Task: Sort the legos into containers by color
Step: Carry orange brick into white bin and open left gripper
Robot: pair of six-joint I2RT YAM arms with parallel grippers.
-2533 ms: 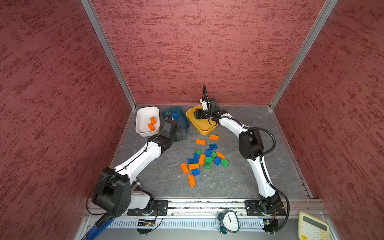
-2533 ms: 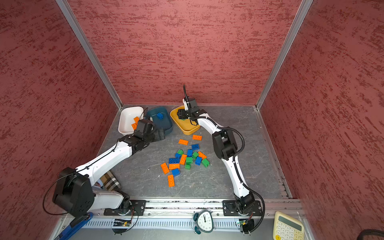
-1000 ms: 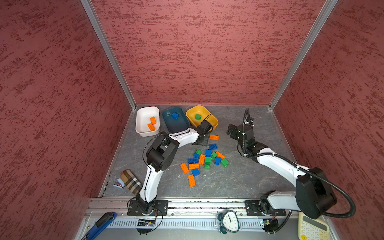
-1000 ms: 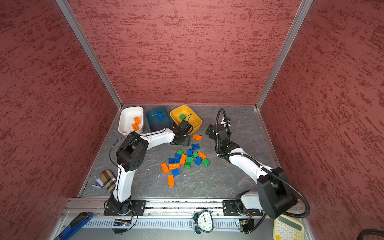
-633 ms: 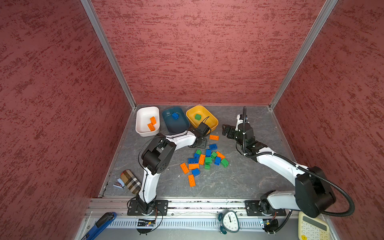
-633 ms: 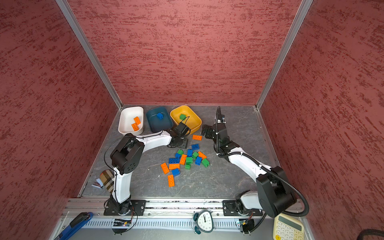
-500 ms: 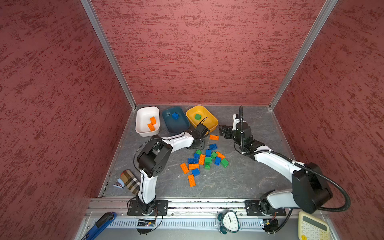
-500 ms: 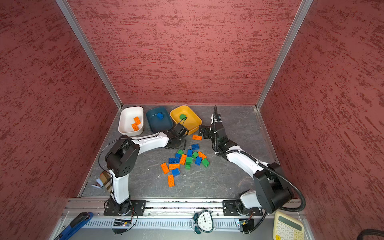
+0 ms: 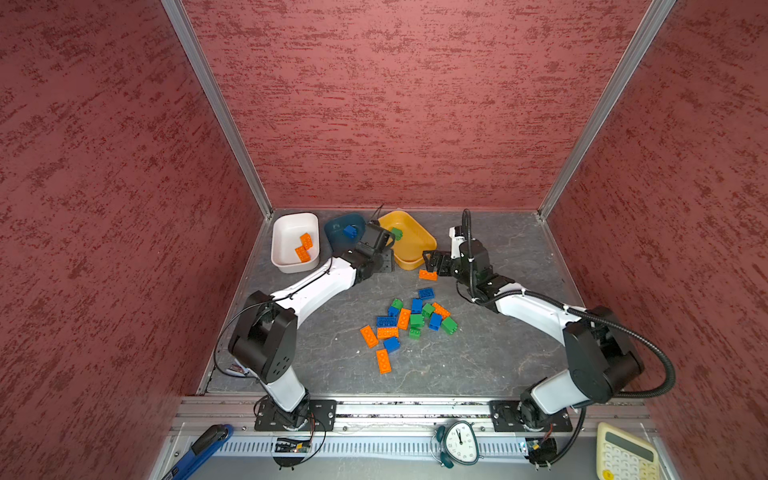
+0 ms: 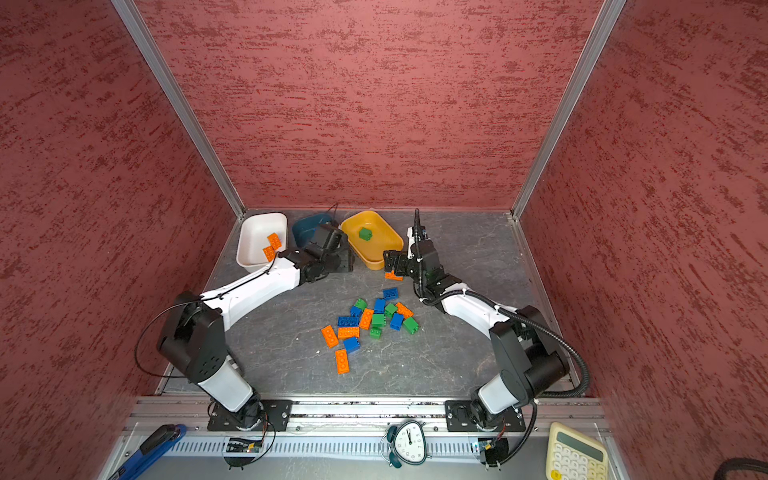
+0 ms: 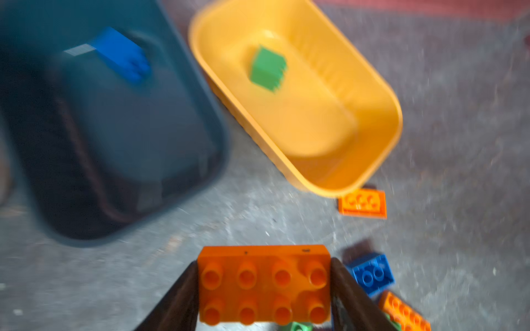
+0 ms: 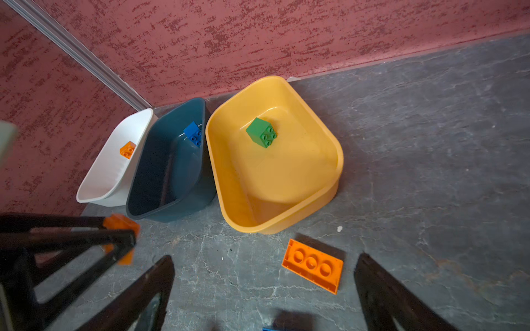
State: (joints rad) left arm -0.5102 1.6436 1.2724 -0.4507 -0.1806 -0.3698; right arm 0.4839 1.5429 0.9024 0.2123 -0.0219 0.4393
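Item: orange brick (image 11: 263, 283), clamped end to end in your left hand (image 9: 385, 261), seemingly beside the teal tub (image 9: 334, 241); white tub (image 9: 286, 237) lay further left.
Item: flat orange brick (image 12: 312, 266), on desk (image 12: 430, 172) by yellow tub (image 12: 275, 227), just ahead of your right hand (image 9: 432, 262), jaws apart.

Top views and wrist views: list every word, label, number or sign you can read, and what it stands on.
Nothing can be read for certain.
On the alarm clock: dial numerals, too small to read.
On the calculator: key markings, too small to read.
On the sticker in the blue tub: pale strip, blurred, unreadable.
On the held orange brick: studs show no legible lettering.
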